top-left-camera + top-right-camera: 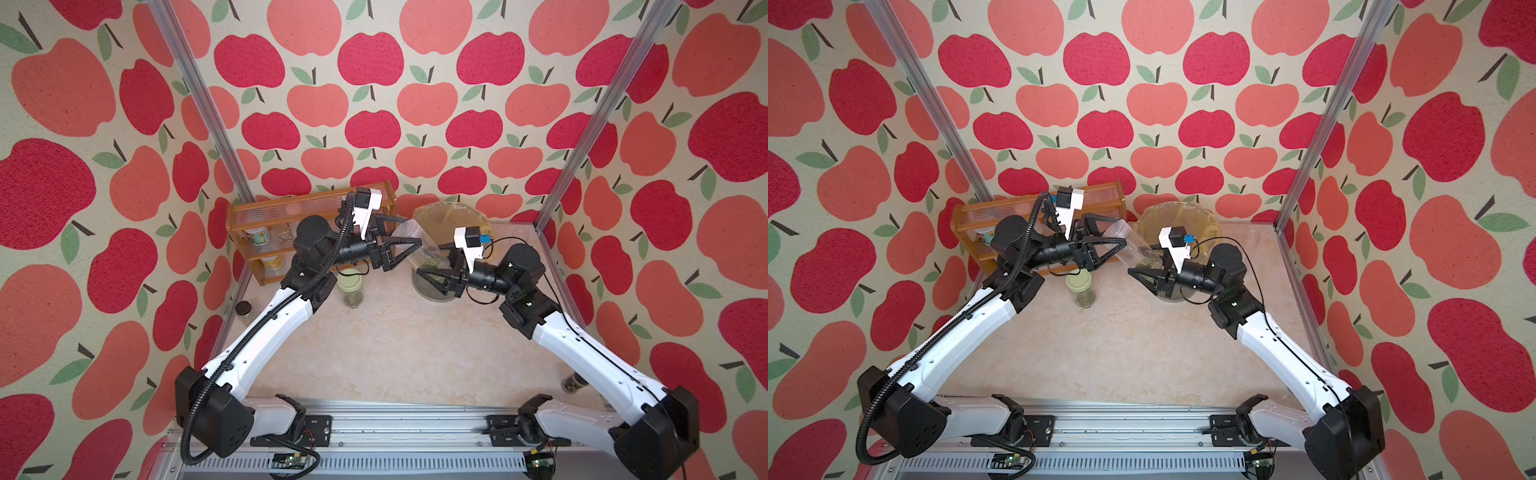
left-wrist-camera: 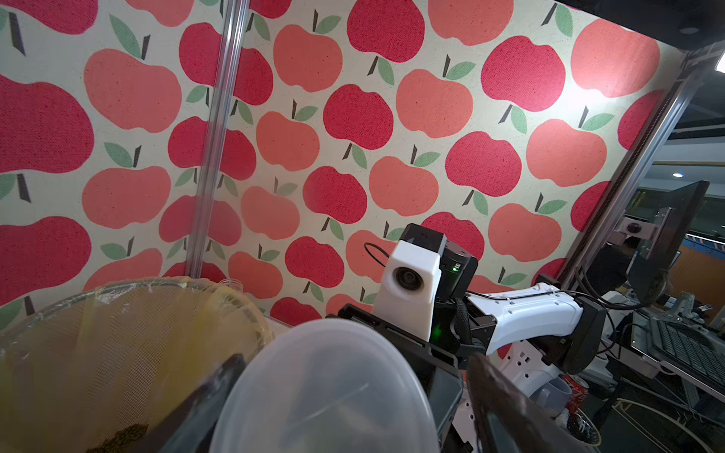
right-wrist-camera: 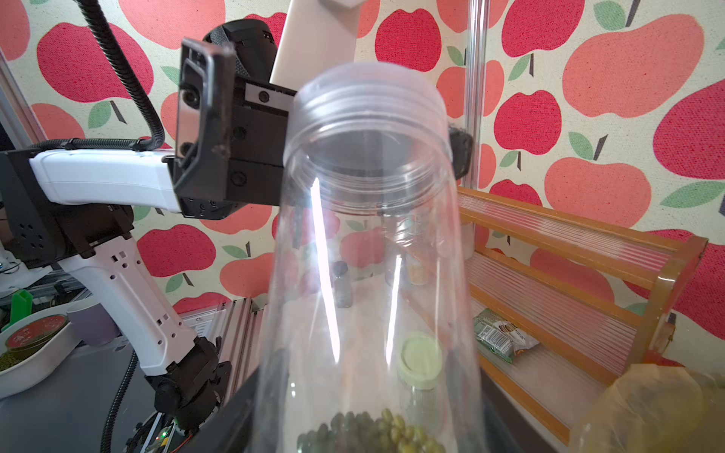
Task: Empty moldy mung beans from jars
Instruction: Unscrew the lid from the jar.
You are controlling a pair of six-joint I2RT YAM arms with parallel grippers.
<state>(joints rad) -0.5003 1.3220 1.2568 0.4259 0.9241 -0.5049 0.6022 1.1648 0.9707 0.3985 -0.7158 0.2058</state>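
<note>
My right claw pinched the tall jar by its base; its lidded mouth slanted up toward the tabletop's left edge, inside my spread left claw.

Light fell bright and even on my tabletop, with soft shadows. My wrist views bowed at the edges. White glare streaked the jar; its near rim was blurred. A hot spot washed the wall.

The tall jar is seen as clear, glossy plastic. The rack is framed in varnished wood. The walls are covered with coarse woven cloth.
</note>
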